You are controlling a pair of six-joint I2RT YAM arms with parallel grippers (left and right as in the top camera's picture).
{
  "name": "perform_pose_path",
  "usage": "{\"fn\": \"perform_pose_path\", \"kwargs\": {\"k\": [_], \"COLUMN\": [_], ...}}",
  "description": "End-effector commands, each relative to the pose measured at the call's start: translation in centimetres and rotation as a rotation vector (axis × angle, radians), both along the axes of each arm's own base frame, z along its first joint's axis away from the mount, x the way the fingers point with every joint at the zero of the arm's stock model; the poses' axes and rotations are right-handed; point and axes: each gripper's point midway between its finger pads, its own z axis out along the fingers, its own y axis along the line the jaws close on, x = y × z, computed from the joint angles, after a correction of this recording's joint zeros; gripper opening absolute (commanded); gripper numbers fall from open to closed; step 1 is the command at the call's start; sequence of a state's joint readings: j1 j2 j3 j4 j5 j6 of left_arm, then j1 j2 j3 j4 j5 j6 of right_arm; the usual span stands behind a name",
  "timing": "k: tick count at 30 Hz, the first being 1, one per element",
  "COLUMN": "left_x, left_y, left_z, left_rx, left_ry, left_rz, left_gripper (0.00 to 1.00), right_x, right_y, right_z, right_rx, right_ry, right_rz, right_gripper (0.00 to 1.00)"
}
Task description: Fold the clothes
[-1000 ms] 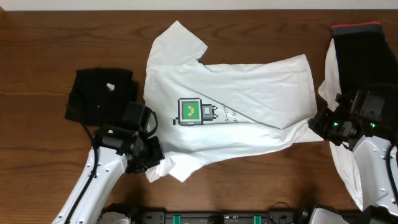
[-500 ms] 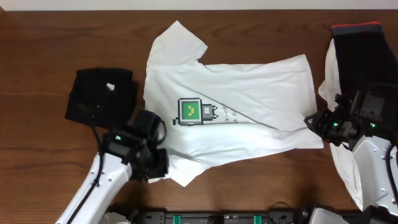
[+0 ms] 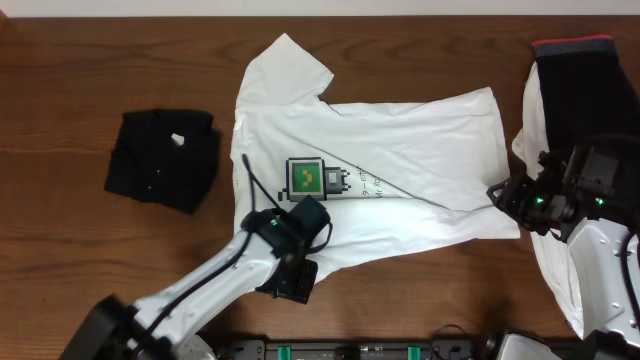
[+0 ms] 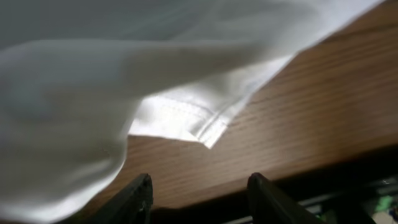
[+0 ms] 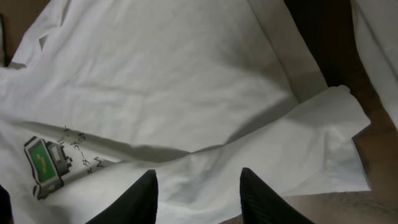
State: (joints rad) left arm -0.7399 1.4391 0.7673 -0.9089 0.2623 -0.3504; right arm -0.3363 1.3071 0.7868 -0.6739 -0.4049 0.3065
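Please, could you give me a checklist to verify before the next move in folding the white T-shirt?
1. Left end effector open and empty: ok.
2. Right end effector open and empty: ok.
3. Hem corner in view ahead of the left end effector: ok.
4. T-shirt fully folded: not ok; one sleeve sticks out.
5. Black garment apart from the T-shirt: ok.
6. Right end effector touching cloth: cannot tell.
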Motion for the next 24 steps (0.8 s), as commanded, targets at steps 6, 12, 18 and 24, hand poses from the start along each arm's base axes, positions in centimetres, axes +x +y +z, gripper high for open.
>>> {"fn": "perform_pose_path", "kwargs": {"k": [6, 12, 18, 24], "left_x": [-0.9, -0.8, -0.5, -0.4], "left_y": [-0.8, -0.9, -1.1, -1.3], "left_z": [-2.9, -3.4, -3.4, -3.6], "left_rx": [-0.005, -0.005, -0.014, -0.018], "left_ry": [0.108, 0.109, 0.098, 0.095], "left_rz": [-0.074, -0.079, -0.080, -0.080], "left_gripper": [0.55, 0.51, 0.36, 0.20], "right_x": [0.4, 0.4, 0.5, 0.4], "right_y": [-0.1, -0.1, -0.1, -0.1], "right_z": [0.7, 0.7, 0.8, 0.7], "right_rx": [0.001, 0.000, -0.001, 0.001], "right_ry": [-0.023, -0.023, -0.026, -0.022], "right_rz": [0.005, 0.005, 0.004, 0.004], "right_gripper": [0.44, 0.44, 0.45, 0.44]}}
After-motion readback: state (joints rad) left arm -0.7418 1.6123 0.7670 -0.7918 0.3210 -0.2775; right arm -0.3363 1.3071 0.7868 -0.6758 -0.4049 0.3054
